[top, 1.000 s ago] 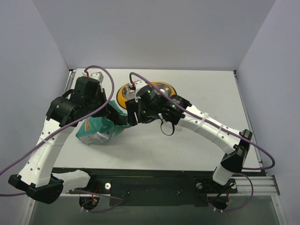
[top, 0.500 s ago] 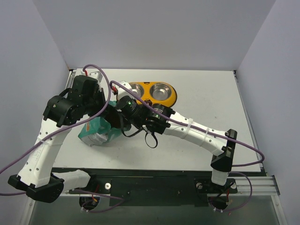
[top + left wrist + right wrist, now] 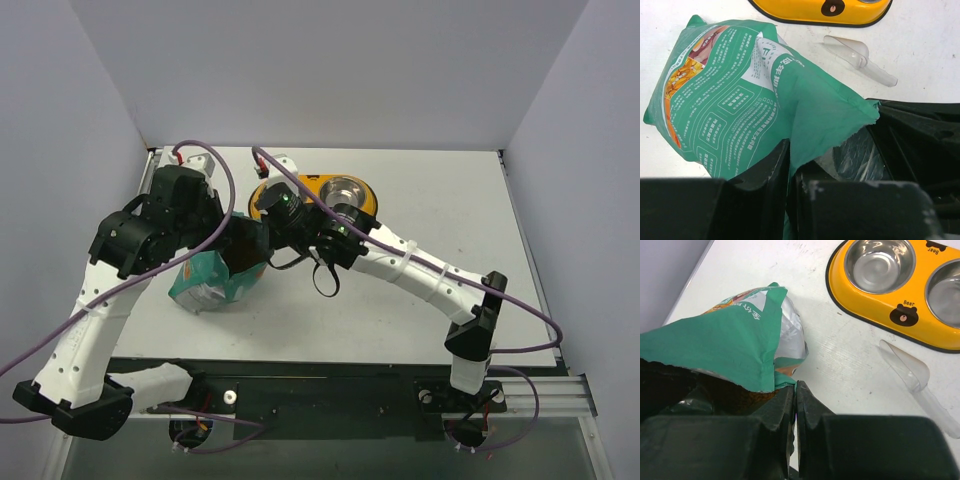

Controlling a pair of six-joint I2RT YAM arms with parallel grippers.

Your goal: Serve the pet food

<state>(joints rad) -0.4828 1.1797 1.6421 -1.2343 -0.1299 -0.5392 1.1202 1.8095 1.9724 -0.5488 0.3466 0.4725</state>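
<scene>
Fingers (image 3: 775,415) of outstretched right arm (image 3: 420,275) pinching bag (image 3: 725,345) edge

Bright, even light comes from above, with soft shadows on the surface (image 3: 400,320). The bowl (image 3: 879,263) and the foil of the bag (image 3: 790,335) glint. Wrist views blur near the lens.

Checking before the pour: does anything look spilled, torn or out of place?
No spill shows. The bag has a ragged, torn mouth edge, pinched by the left gripper and the right gripper, with pet food showing inside. The scoop lies empty beside the feeder.
</scene>
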